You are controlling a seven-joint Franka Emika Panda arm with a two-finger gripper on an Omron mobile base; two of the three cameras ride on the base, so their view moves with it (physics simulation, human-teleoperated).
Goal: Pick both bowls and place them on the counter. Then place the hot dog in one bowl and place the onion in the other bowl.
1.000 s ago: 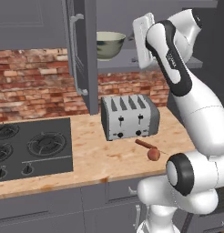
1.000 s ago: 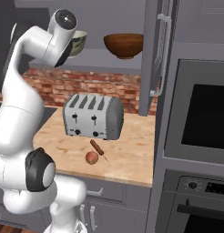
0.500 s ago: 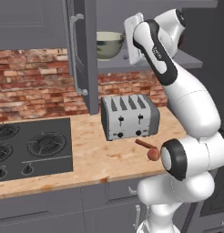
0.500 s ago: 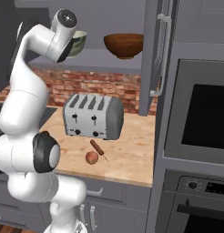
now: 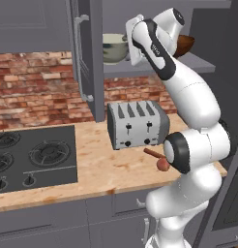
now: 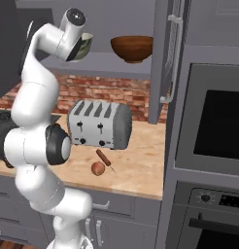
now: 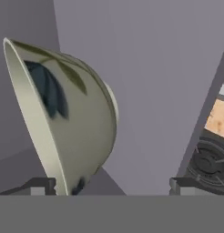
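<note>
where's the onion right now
The onion sits on the counter in front of the toaster, right beside the hot dog; in the left base view it peeks out by the arm's elbow.

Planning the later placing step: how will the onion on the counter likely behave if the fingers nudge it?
The onion is a small round ball on the flat counter, so it would probably roll at a light touch. It lies right beside the hot dog, which might check it on that side. Its smooth curve may slip between the fingers.
</note>
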